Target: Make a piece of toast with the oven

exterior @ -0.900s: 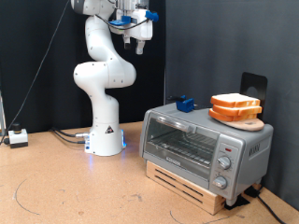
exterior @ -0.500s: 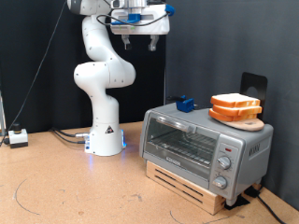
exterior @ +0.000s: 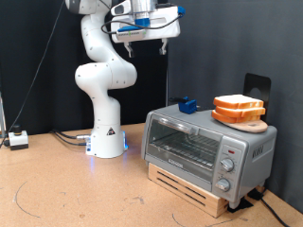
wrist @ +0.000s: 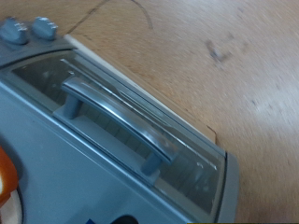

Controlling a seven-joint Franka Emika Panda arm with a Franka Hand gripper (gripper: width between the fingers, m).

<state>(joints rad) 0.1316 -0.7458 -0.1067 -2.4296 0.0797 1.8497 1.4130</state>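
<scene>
From off the arm, the claw hangs high, fingers apart and empty; the oven sits well below it toward the right, door shut, toast stacked on a board on top. Through the wrist camera, the oven's handle and knobs lie beneath the claw.

Glossy white rounded arm segments, flared white base — blue glow, pale pincer
</scene>
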